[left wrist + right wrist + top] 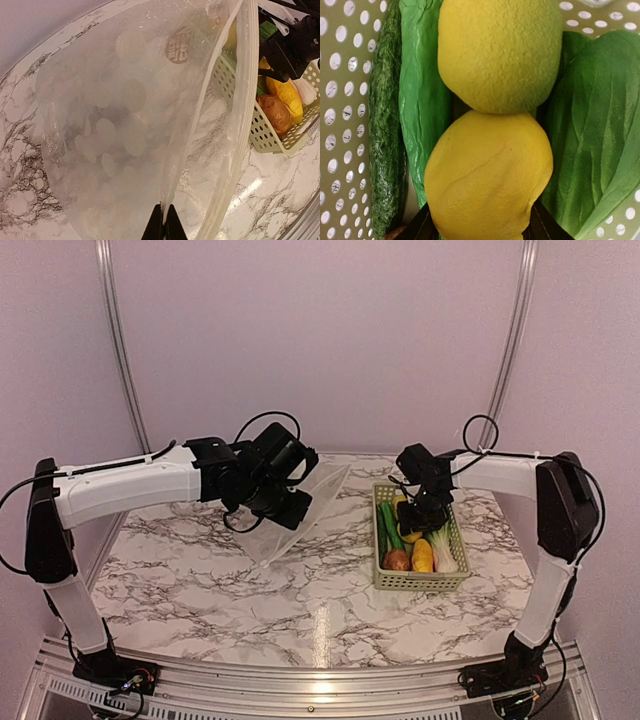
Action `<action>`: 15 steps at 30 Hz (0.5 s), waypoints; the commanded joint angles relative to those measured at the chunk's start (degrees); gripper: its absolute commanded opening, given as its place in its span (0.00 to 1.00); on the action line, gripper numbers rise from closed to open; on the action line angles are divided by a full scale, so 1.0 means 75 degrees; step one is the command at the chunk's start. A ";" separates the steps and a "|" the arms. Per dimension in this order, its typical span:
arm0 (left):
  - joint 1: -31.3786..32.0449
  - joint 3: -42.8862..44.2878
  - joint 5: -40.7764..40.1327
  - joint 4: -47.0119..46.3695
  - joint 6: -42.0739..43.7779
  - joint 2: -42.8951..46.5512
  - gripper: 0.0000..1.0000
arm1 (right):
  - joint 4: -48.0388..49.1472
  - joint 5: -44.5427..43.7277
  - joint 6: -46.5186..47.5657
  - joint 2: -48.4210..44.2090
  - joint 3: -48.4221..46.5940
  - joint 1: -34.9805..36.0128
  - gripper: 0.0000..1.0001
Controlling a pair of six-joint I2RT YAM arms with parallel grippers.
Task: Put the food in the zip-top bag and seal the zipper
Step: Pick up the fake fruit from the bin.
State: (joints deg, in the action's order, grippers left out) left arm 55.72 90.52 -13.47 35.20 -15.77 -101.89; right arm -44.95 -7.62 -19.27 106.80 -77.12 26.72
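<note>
Two lemons (499, 52), one basket (420, 580), one bag (125, 125) with an unreadable round stamp (179, 45). The left gripper (164, 222) pinches the bag; the right gripper (480, 232) gapes round one lemon.

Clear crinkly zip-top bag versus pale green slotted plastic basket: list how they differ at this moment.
The clear crinkly zip-top bag is see-through and limp; the pale green slotted plastic basket is opaque, rigid and perforated. The bag hangs tilted, pinched at its edge by the shut left gripper; the basket sits flat on the marble table. No food shows in the bag; the basket holds the toy produce. Both are containers over the same table.
</note>
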 commanded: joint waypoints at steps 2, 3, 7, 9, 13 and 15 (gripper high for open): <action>-0.0126 0.0199 0.0176 0.0226 -0.0277 0.0199 0.00 | -0.0134 0.0226 -0.0151 -0.1153 -0.0349 0.0006 0.33; -0.0137 0.0220 0.0202 0.0218 -0.0307 0.0159 0.00 | -0.0215 0.0286 -0.0181 -0.1352 -0.0364 0.0034 0.32; -0.0192 0.0332 0.0375 0.0176 -0.0405 -0.0061 0.00 | -0.0223 0.0918 -0.0248 -0.1989 -0.0578 0.0369 0.31; -0.0209 0.0421 0.0461 0.0138 -0.0500 -0.0216 0.00 | -0.0089 0.1393 -0.0284 -0.2190 -0.0775 0.0728 0.31; -0.0289 0.0637 0.0686 0.0038 -0.0674 -0.0424 0.00 | 0.0741 0.2516 -0.0396 -0.2495 -0.1036 0.1334 0.31; -0.0322 0.0771 0.0786 -0.0007 -0.0747 -0.0513 0.00 | 0.1359 0.3286 -0.0575 -0.2640 -0.1026 0.1486 0.31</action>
State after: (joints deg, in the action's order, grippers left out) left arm 54.04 93.80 -9.87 35.03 -19.53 -103.81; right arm -42.94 4.73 -21.21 88.95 -83.02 34.96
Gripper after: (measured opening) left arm 0.017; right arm 0.481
